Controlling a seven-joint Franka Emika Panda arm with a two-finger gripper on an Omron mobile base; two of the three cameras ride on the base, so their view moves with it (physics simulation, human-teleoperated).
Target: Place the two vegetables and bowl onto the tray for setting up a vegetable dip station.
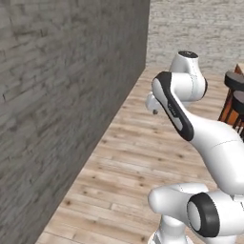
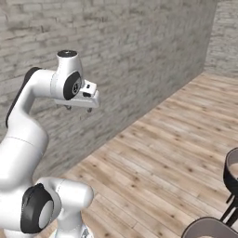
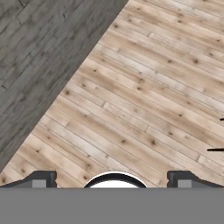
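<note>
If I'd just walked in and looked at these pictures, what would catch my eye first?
Most likely the big white robot arm, rising in the foreground with its hand held up in the air, jaws open and empty. Behind it runs a long grey brick wall over a pale wooden plank floor. A dark round stool peeks in at the right edge.

One white robot arm [image 1: 190, 119] stands over the plank floor [image 1: 133, 162], carrying one pincer [image 2: 79, 108] with two dark finger tips [image 3: 41, 178]. One grey brick wall [image 1: 57, 95] runs along the floor beside the arm. Two round dark stool seats [image 1: 234, 80] show at the floor's edge, on the far side of the arm from that wall.
</note>
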